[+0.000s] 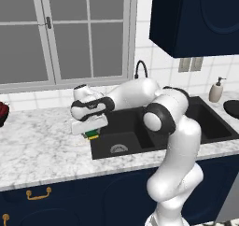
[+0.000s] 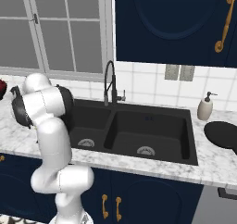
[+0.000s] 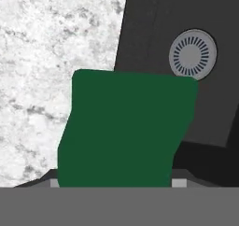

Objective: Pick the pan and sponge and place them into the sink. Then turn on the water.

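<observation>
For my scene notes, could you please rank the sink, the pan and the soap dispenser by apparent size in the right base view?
1. sink
2. pan, partly cut off by the picture's edge
3. soap dispenser

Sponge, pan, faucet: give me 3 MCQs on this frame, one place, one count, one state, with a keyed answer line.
1. Where is the sponge?
A. in the gripper, over the left edge of the sink
B. on the basin floor
C. beside the soap bottle

2. How many round silver drains show in the right base view?
A. one
B. two
C. three

3. What is the faucet doing?
A. running a stream
B. dripping
C. no water visible

Key: 1 A, the left base view shows it under the hand at the rim; 2 B, one per basin; 3 C, no stream under the spout.
</observation>
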